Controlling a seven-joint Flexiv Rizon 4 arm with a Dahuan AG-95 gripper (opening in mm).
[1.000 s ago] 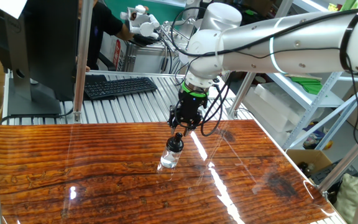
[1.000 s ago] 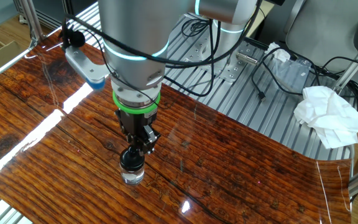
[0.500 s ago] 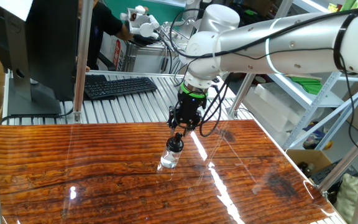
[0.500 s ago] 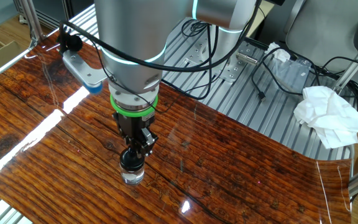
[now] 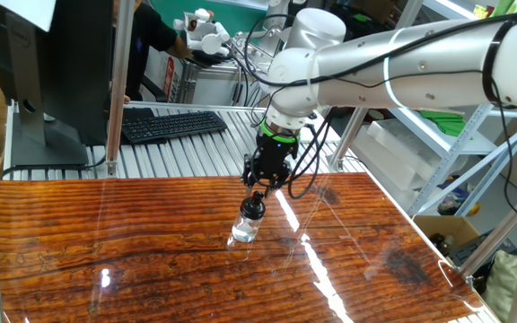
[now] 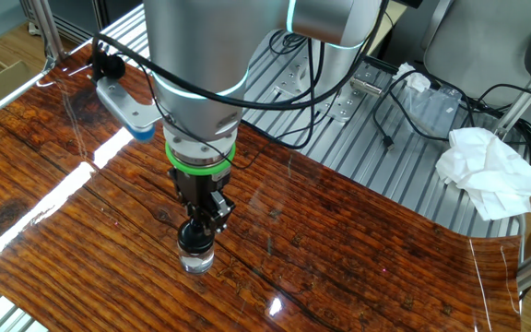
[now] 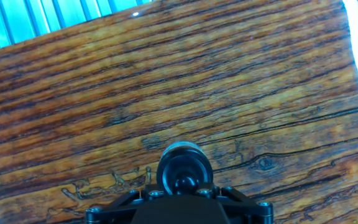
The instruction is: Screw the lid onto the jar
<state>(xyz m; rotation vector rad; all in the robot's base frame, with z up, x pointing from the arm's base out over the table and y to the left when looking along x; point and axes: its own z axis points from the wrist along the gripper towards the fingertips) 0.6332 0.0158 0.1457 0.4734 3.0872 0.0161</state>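
One gripper (image 6: pixel 200 219) points straight down with its jaws closed around the dark lid (image 6: pixel 196 234) – already seated on the clear jar (image 6: pixel 196 258), upright on the wooden table (image 6: pixel 358 249) – though how much tightening remains is unclear.

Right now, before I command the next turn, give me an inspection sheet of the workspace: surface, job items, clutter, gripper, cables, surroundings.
Surface: glossy wood-grain tabletop, strong light glare, aluminium slatted deck behind it.
Job's things: small clear cylindrical jar standing upright on the tabletop; dark round screw lid sitting on its mouth.
Clutter: nothing seen on the wood surface.
Gripper: two-finger gripper pointing straight down, fingers closed on the lid.
Cables: black cables hang from the wrist, above the table; more lie on the deck.
Surroundings: black keyboard, dark monitor, crumpled white cloth, shelving; a person at the back.
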